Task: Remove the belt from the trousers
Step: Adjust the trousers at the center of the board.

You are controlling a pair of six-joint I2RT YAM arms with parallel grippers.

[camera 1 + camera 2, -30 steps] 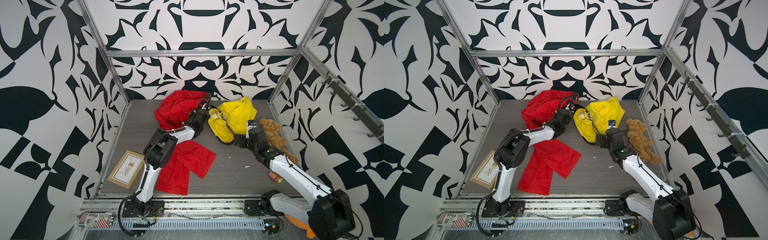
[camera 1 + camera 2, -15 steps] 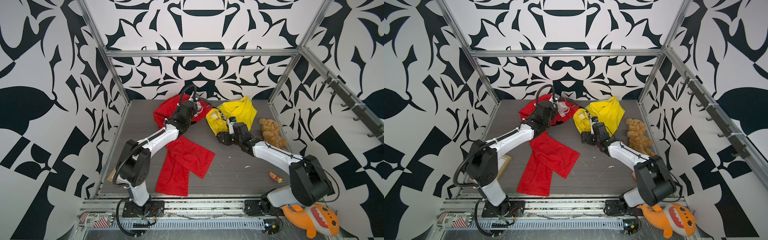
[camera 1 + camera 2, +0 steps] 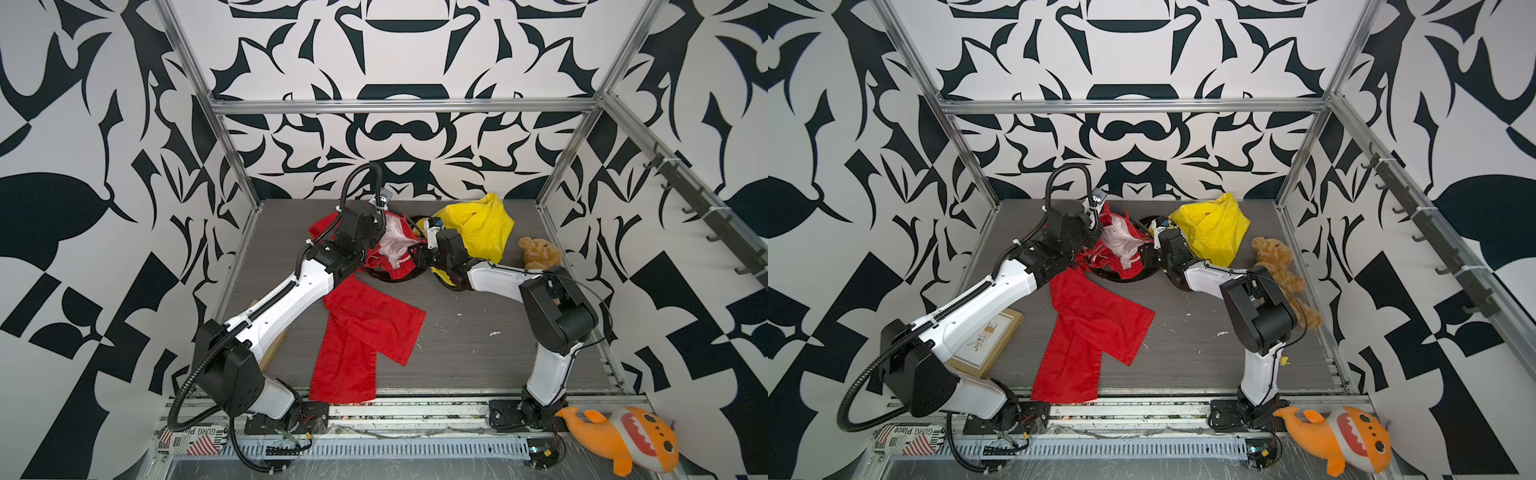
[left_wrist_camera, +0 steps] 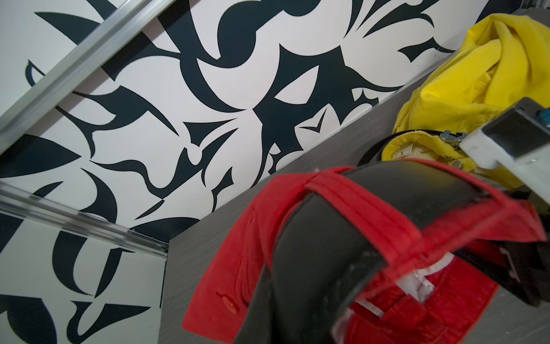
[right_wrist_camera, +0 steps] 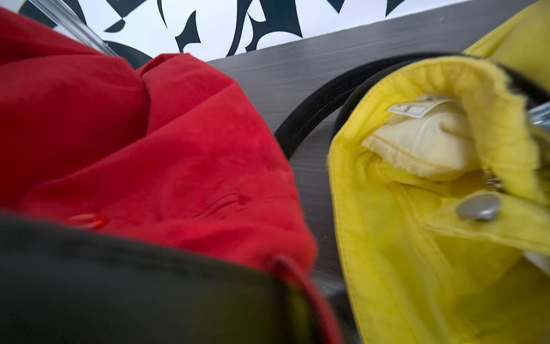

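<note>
Both arms have swung to the left over the last second. The right gripper (image 3: 419, 257), which was by the yellow trousers (image 3: 482, 232), now sits at the right end of the waist of the red trousers (image 3: 365, 336). That waist, a closed heap before, stands open with its pale lining (image 3: 392, 245) showing. The orange plush toy (image 3: 623, 440), hidden behind the right arm then, is in view beyond the front right corner of the tabletop (image 3: 478, 345).

The left gripper (image 3: 374, 249) is down at the left side of the raised waist. Its jaws are clenched, but the wrist covers them in both top views. Whether cloth, belt or both lie between them I cannot tell. The right gripper's jaws are blurred in the right wrist view and too small in the top views, so I cannot tell whether they are released or gripping.

The belt (image 4: 327, 253), black and glossy, is threaded through the red loops (image 4: 327, 186) in the left wrist view. In both top views a dark arc of it lies on the tabletop under the front of the waist. The waist is near the middle of the back edge, and the legs run flat toward the front edge, one lying across the other.

The yellow trousers lie crumpled toward the back right corner, with a second belt (image 5: 309, 101), also black, at their waist. A teddy bear (image 3: 540, 253) sits at the right edge. A picture frame (image 3: 988, 336) lies near the left edge under the left arm.
</note>
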